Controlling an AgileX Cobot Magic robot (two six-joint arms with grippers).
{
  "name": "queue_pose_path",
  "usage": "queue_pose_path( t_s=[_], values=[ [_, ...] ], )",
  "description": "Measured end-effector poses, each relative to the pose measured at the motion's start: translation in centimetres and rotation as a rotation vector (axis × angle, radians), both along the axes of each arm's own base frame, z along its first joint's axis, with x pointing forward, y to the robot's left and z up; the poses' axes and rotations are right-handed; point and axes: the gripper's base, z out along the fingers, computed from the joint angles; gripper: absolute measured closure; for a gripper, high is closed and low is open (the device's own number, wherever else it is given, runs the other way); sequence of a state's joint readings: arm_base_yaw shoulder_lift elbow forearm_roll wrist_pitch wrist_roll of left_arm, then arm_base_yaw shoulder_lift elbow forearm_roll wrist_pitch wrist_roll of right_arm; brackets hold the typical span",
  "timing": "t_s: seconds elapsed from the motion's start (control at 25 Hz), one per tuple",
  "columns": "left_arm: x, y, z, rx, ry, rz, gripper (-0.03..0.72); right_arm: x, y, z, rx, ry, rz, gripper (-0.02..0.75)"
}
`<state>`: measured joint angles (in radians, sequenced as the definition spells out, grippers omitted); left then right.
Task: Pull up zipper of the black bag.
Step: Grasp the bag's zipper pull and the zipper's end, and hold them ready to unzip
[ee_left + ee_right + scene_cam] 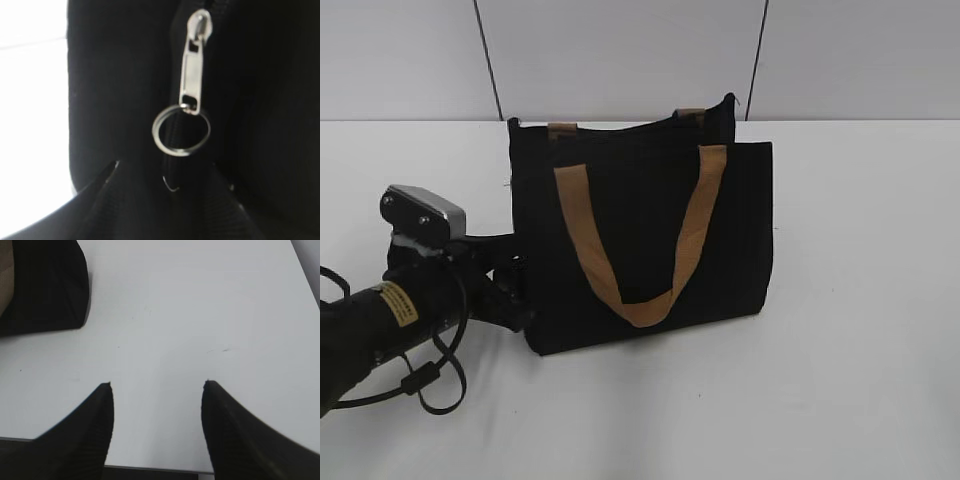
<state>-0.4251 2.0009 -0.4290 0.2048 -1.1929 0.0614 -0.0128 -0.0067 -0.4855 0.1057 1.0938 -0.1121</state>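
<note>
Left gripper (167,167) (jaws apart, empty) sits just short of the silver metal zipper pull tab (191,82), which lies at 12 o'clock with its long axis vertical on the rectangular black fabric bag (640,230); right gripper (157,390), jaws spread, holds nothing.

The black bag (640,240) is stood upright on the desk (860,300), its tan strap handle draped down the front panel. On the zipper (192,75), a silver slider and pull tab are seen hanging, with a metal ring looped through the tab's lower end.
</note>
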Motion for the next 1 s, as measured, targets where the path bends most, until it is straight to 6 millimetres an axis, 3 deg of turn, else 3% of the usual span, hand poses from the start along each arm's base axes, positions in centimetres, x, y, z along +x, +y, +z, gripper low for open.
queue_pose_path(
  t_s=[0.2,0.52,0.72,1.0],
  values=[
    [0.4,-0.3,-0.3,-0.001,-0.004,-0.013,0.340,0.0,0.0,0.0,0.000,0.000,0.000,0.303],
    [0.4,-0.4,-0.4,0.004,0.002,-0.023,0.654,0.0,0.0,0.0,0.000,0.000,0.000,0.303],
    [0.3,-0.3,0.1,0.007,-0.003,-0.020,0.669,0.0,0.0,0.0,0.000,0.000,0.000,0.303],
    [-0.3,0.9,5.3,-0.015,-0.068,0.073,0.669,0.0,0.0,0.0,0.000,0.000,0.000,0.303]
  ],
)
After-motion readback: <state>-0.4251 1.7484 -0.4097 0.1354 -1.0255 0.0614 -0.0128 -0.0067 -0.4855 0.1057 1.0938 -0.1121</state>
